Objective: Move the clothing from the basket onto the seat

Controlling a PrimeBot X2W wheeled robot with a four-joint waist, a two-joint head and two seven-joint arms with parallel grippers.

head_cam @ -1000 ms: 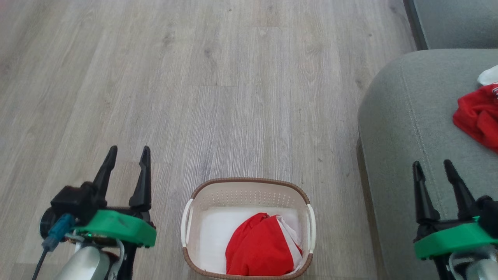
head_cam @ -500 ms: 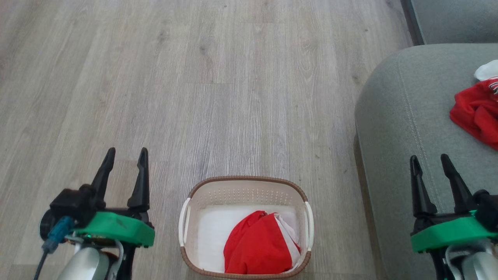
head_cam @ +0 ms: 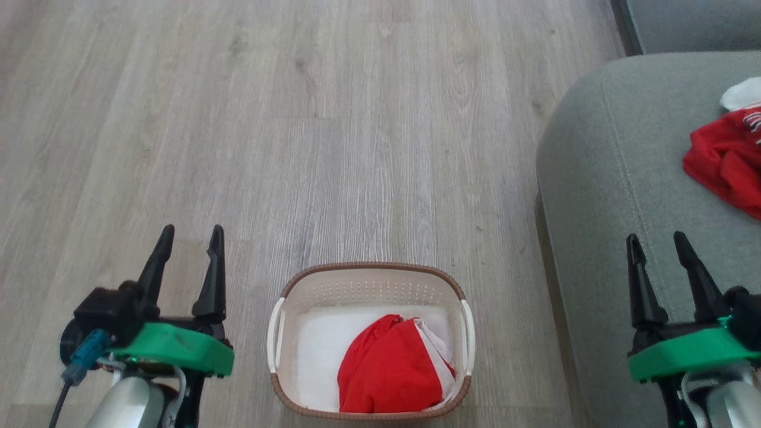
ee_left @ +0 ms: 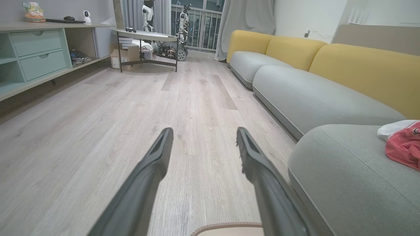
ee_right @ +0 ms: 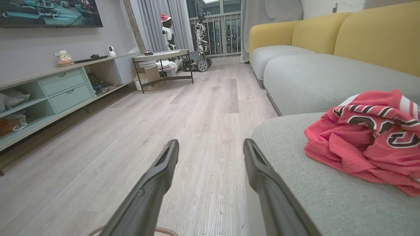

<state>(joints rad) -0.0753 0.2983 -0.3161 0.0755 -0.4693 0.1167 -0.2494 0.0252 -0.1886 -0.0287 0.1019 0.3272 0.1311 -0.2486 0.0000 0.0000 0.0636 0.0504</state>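
A cream basket [head_cam: 368,285] with a brown rim stands on the floor at the bottom middle of the head view, holding a bunched red garment with white trim [head_cam: 392,371]. On the grey-green seat [head_cam: 618,178] at the right lies a red jersey [head_cam: 722,163] with black, white-edged characters [ee_right: 370,134]. My left gripper [head_cam: 190,232] hangs open and empty left of the basket. Over the seat's near edge, my right gripper [head_cam: 654,241] is open too, holding nothing. The basket's rim [ee_left: 226,227] peeks in at the bottom of the left wrist view.
Pale wood floor [head_cam: 297,119] stretches ahead and to the left. A yellow-backed sofa [ee_left: 311,55] runs along the right. A low shelf unit [ee_right: 49,91] lines the left wall, and a small table [ee_right: 164,64] with boxes stands far ahead.
The head camera has shifted: basket and seat slide slightly left and up in the picture. Both grippers keep their pose, open.
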